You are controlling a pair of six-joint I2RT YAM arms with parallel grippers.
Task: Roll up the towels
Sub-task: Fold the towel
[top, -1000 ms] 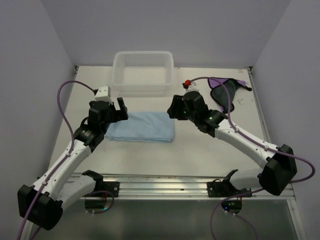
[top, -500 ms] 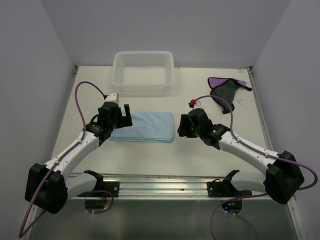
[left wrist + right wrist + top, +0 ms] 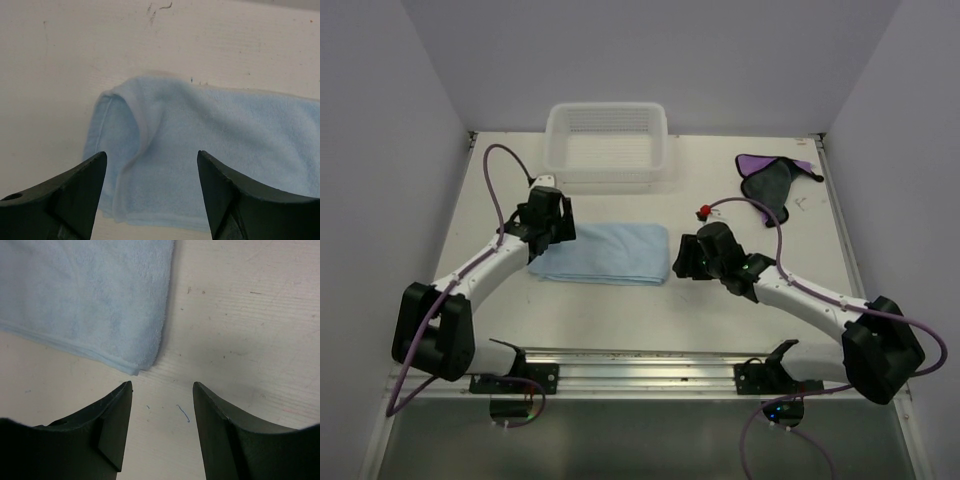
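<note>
The light blue towel (image 3: 605, 252) lies folded flat in the middle of the table. It also shows in the left wrist view (image 3: 210, 145) and in the right wrist view (image 3: 90, 295). My left gripper (image 3: 548, 228) is open over the towel's left end, the cloth between the fingers (image 3: 65, 200). My right gripper (image 3: 682, 258) is open and empty just right of the towel's near right corner, over bare table (image 3: 162, 392). The purple and dark grey towel (image 3: 772, 178) lies crumpled at the far right.
A white basket (image 3: 607, 145) stands at the back centre, behind the blue towel. A small red object (image 3: 703, 211) is fixed to my right gripper. Purple cables loop over both arms. A metal rail (image 3: 640, 362) runs along the near edge.
My left gripper has come down to the blue towel's left end. My right gripper has come down and towards the near edge, to the towel's right corner. The towels have not moved.
</note>
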